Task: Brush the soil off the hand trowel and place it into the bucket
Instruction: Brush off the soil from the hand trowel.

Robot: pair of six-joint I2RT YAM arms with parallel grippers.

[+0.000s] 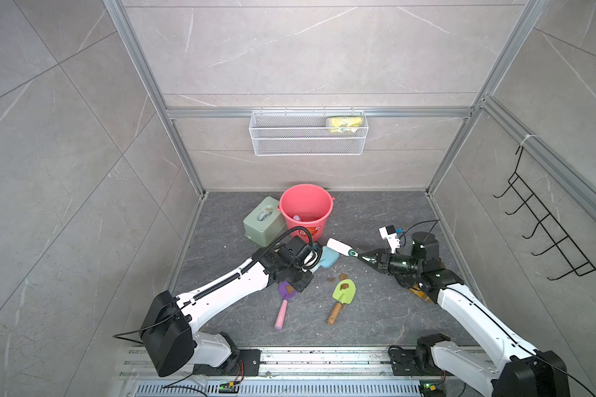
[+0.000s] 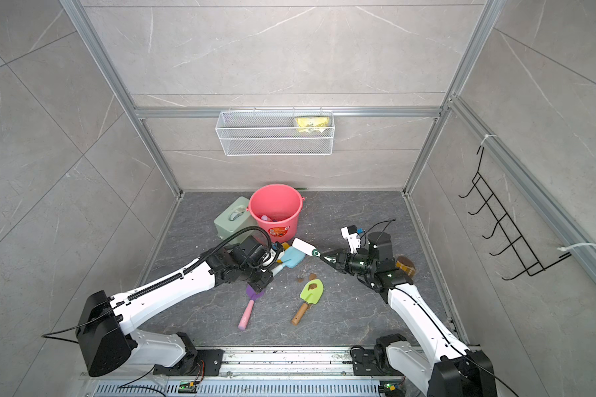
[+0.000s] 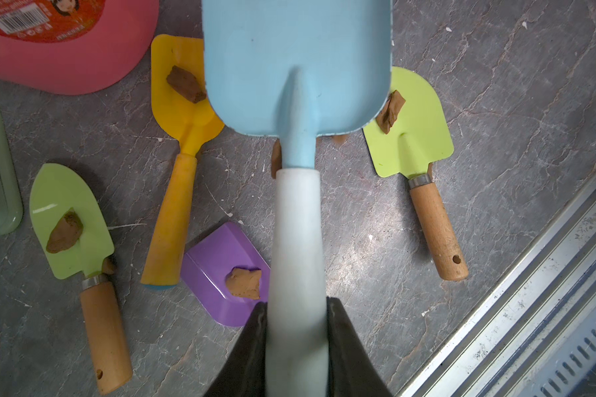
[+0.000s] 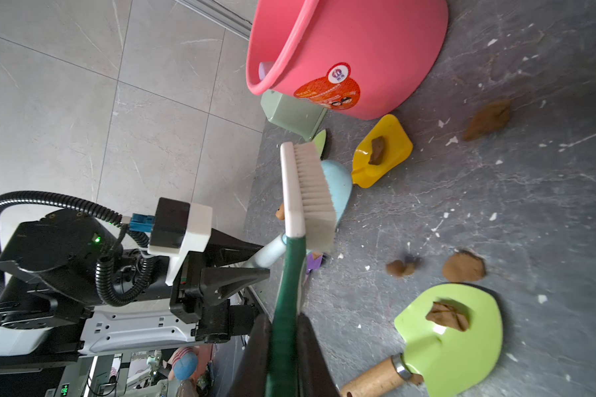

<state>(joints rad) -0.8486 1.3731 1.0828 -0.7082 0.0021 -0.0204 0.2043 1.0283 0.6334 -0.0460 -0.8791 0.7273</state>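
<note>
- Jaws of your left gripper (image 3: 296, 304) are clamped on the white handle of the blue trowel (image 3: 296, 62), one finger on each side.
- Jaws of your right gripper (image 4: 283, 318) are pinched on the green handle of the brush (image 4: 315, 196).
- You hold the trowel above the floor mid-scene, just near of the bucket (image 1: 319, 221). Its blade shows clean blue in the left wrist view.
- You have the brush head at the blade's right edge with the bristles turned toward it. You cannot tell whether they touch.
- Your soil (image 4: 463, 266) lies loose on the floor as a few brown lumps, between the blade and a green trowel (image 1: 343, 295).
- Your bucket stands upright at the far middle, with a green box (image 1: 264, 220) against its left side.
- You also have other trowels lying flat, each with a lump on its blade. A yellow trowel (image 3: 183, 89) is by the bucket's base, a purple trowel (image 3: 214, 275) is under your left arm, and the green trowel is nearer you.
</note>
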